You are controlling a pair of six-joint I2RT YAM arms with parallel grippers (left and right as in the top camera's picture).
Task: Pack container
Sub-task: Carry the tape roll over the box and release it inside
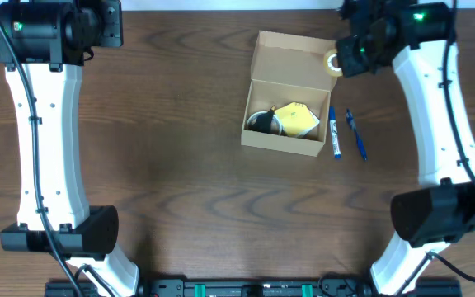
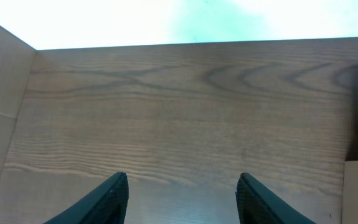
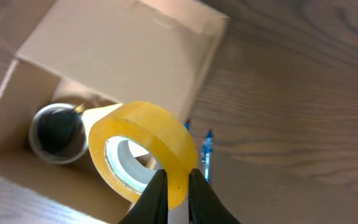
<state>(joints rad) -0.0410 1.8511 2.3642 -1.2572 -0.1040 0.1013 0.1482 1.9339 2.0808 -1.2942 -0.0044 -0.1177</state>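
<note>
My left pincer hangs at the far left of the table, jaws apart with nothing between them, well apart from anything to be packed.

The container sits right of centre, much nearer my right arm. It is open, and its lid flap is thrown back on the far side. The open cavity is on the near side, with its long axis running roughly across me, left to right. Inside, a dark round pot fills the left end and a yellow item lies beside it to the right.

My right pincer is clenched on the rim of a yellow tape roll, which hangs on edge. The overhead view places the roll over the far right corner of the flap, not over the cavity. I judge the opening lies toward my base and a little to my left, so the roll has to come that way before I let go.

Two blue pens lie on the table just right of the container.
</note>
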